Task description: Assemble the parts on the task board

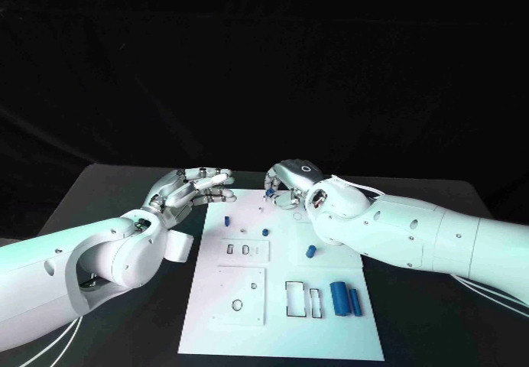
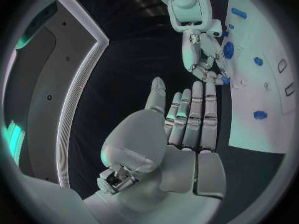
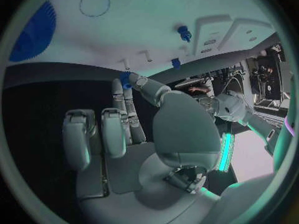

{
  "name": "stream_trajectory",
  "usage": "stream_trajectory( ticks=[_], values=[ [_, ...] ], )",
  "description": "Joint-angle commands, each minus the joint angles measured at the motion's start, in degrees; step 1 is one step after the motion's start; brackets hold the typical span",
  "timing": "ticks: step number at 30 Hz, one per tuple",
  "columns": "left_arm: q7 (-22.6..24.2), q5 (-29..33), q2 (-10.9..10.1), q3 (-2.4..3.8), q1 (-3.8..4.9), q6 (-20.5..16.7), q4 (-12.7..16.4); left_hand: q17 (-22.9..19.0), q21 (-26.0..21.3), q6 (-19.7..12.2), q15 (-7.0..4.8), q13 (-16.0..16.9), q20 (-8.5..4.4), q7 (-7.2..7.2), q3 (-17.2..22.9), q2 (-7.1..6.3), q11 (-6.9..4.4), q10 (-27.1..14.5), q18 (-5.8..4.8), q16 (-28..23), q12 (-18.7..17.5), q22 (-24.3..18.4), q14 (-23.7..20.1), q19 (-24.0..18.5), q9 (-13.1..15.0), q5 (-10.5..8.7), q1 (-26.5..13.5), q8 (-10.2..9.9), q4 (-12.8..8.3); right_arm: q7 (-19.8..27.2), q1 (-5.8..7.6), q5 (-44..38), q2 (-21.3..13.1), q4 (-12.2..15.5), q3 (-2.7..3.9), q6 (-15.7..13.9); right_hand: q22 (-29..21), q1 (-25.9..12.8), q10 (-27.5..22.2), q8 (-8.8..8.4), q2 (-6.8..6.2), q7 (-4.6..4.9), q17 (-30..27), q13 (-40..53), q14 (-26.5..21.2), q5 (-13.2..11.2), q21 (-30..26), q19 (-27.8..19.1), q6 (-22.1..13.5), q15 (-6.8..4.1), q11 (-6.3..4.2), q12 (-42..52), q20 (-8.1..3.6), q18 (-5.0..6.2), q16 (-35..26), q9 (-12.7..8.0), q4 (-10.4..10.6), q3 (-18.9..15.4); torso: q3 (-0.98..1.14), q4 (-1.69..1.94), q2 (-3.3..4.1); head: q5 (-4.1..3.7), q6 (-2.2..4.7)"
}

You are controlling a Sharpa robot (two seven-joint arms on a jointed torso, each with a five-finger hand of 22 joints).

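1. The right hand (image 1: pixel 289 183) is at the far end of the white board (image 1: pixel 331 336), fingers bent down over the board's top edge. Between its fingertips (image 3: pixel 138 80) it pinches a small blue gear (image 3: pixel 126 79); the right wrist view shows the blue bit caught at the tip, while its other fingers lie curled toward the palm.

2. The left hand (image 1: pixel 196 187) sits just off the board's far left corner, fingers straight and close together, palm bare. It holds nothing, as the left wrist view (image 2: pixel 187 119) shows plainly.

3. What the coming move turns on: the gear is in the right hand, and the board's surface lies directly beneath and slightly toward the robot from those fingertips. I'd judge the right hand alone is placed to seat it; the left is near but off to the side.

4. I cannot tell the gear's axis for certain; it seems to point down toward the board.

5. Other blue pieces lie nearer the robot: two small pegs (image 1: pixel 226 220) standing near the board's upper left, a short one (image 1: pixel 311 250) lying at mid-board, and two larger cylinders (image 1: pixel 339 298) lying side by side by the slots at the lower right.

6. Which spot the pinched gear is meant for is hidden by the hand.
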Motion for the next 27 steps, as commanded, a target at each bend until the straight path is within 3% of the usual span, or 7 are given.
stream_trajectory(
  ticks=[1, 14, 27],
  values=[
    [0.3, 0.2, 0.2, 0.05, 0.20, 0.1, 0.2, 0.1, -0.1, -0.2, -0.02, 0.0, -0.16, 0.38, -1.0, 0.26, -0.12, -0.4, 0.97, 0.4, -0.1, -0.1, -0.5, -0.4, 0.0, -0.28, -0.4, -0.2, -0.4, 0.5, -0.05, -0.5, 0.5, -0.6, 0.02, 0.7, 8.7, 0.9, 0.3, 0.05, 0.41, 0.10, 0.0, 0.0, 3.0, 0.3, 0.1, 1.6, -0.3, 0.00, -0.17, -0.2, -0.25, -1.03, 0.2, 2.7, 0.3, -0.1, 0.04, -0.04, 0.05, 0.12, -0.13],
    [0.3, 0.2, 0.2, 0.05, 0.53, 0.1, 0.3, 0.1, -0.1, -0.2, 0.00, 0.0, -0.14, 0.40, -1.0, 0.28, -0.10, -0.5, 0.96, 0.4, -0.1, -0.1, -0.6, -0.4, 0.1, -0.30, -0.5, -0.3, -0.4, 0.7, -0.21, -0.3, 2.1, -2.8, 0.00, 2.3, 8.6, 0.6, 0.0, -0.14, 0.21, 0.17, -0.1, 0.0, 3.0, 0.3, -0.1, 1.4, -0.6, 0.10, -0.05, -0.5, -0.19, -0.98, 0.1, 2.8, 0.6, 0.0, -0.02, -0.02, 0.13, 0.35, -0.54],
    [0.2, 0.2, 0.2, 0.04, 0.92, 0.0, 0.3, 0.2, -0.1, -0.3, 0.01, 0.0, -0.12, 0.42, -1.0, 0.28, -0.08, -0.5, 0.97, 0.4, -0.1, -0.1, -0.6, -0.4, 0.1, -0.32, -0.6, -0.3, -0.5, 1.1, -0.63, 0.0, 3.0, -3.3, -0.03, 3.3, 8.4, 0.4, -0.1, -0.20, 0.08, 0.18, -0.3, 0.1, 3.0, 0.3, -0.1, 1.3, -0.7, 0.14, -0.01, -0.6, -0.14, -0.95, 0.1, 2.8, 0.8, 0.0, -0.02, -0.09, 0.12, 0.73, -1.15]
  ],
)
